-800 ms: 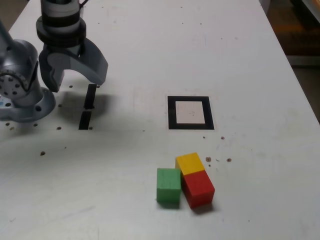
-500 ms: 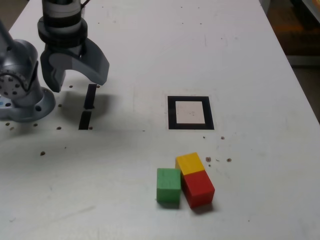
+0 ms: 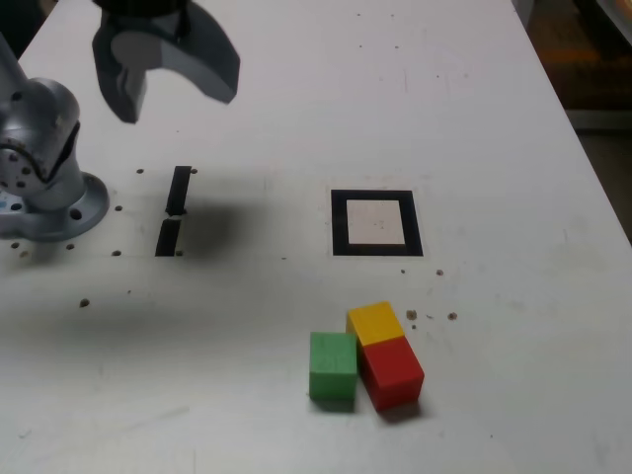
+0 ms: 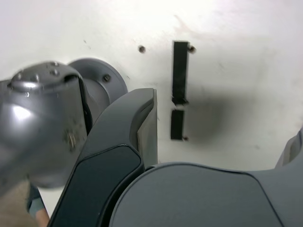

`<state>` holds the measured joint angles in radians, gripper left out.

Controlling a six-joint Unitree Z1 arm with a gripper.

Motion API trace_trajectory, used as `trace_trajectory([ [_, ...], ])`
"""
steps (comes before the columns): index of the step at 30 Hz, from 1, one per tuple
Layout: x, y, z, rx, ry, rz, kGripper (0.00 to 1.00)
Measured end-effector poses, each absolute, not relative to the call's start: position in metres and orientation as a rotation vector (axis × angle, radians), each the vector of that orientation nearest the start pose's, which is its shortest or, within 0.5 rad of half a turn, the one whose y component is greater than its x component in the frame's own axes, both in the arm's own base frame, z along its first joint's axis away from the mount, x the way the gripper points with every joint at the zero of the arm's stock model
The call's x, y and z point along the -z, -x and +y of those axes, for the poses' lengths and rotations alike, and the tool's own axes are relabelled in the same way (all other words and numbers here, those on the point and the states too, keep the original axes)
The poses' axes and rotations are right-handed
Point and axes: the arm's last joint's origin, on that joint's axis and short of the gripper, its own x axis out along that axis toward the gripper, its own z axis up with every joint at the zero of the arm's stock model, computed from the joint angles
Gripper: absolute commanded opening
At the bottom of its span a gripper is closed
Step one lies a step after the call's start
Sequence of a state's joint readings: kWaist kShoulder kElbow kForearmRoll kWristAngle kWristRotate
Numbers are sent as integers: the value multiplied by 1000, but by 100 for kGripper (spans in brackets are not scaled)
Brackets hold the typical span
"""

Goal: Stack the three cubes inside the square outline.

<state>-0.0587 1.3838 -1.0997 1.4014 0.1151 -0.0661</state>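
A white table [image 3: 494, 148] was shown; the gripper [image 3: 163, 84], jaws spread and empty, was held well apart from the three cubes [image 3: 367, 360], clustered near the square outline [image 3: 376, 222], which lay between them.

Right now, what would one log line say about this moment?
gripper: open, empty, high | cubes: green, yellow, red clustered outside square | square: nothing inside

Ext cam looks down at table [image 3: 296, 89] from front; wrist cam close overhead; both share black strips [image 3: 175, 209] [image 4: 179, 90].
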Motion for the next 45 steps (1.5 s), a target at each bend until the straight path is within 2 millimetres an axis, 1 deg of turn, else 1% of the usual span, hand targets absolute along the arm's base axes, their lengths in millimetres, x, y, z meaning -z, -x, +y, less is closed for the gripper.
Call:
trace_trajectory([
  [5,-338,-161,-25,-90,-47,1615,96],
  [8,-349,-177,-46,-88,-24,1604,96],
  [11,-355,-191,-59,-87,-5,1603,96],
  [14,-360,-207,-86,-69,24,1613,96],
  [17,-360,-229,-116,-72,61,1612,96],
  [21,-365,-245,-153,-77,94,1585,97],
  [24,-356,-256,-184,-107,108,1596,98],
  [25,-352,-258,-192,-121,112,1602,98],
  [29,-340,-263,-214,-165,142,1627,98],
  [34,-318,-283,-240,-242,191,1653,98],
  [37,-309,-292,-253,-285,227,1649,98],
  [45,-293,-316,-271,-327,269,1626,98],
])
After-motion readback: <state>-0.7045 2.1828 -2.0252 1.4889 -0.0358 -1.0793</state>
